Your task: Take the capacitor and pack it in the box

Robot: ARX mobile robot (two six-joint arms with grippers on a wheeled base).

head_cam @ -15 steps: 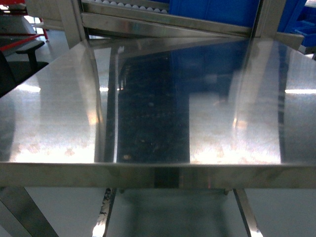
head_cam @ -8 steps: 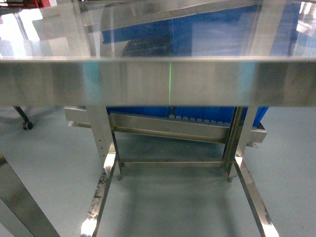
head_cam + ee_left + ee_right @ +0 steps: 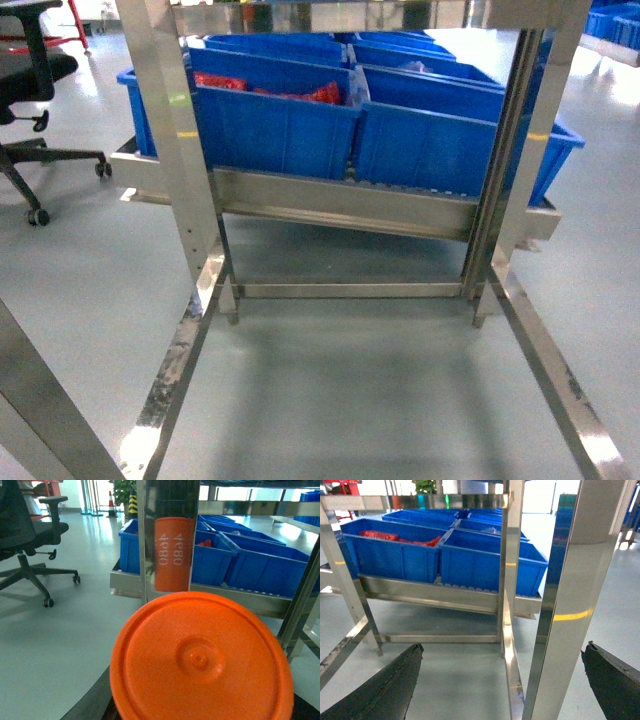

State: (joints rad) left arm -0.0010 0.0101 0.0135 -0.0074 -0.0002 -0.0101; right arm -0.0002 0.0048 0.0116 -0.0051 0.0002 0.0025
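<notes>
Now our head camera has dropped from the shiny table top to the floor under it, so we are turning away to look for the box, we think. The pink box is not in sight. Our left gripper (image 3: 200, 715) seems to hold the orange capacitor (image 3: 200, 660) tight, close before its camera. Our right gripper (image 3: 500, 690) is spread wide with nothing in it. Ahead of both sit blue bins (image 3: 270, 130); one holds red things (image 3: 325, 95), which we cannot name.

Glossy steel frame (image 3: 180, 150), blue plastic bins (image 3: 280, 125)
</notes>
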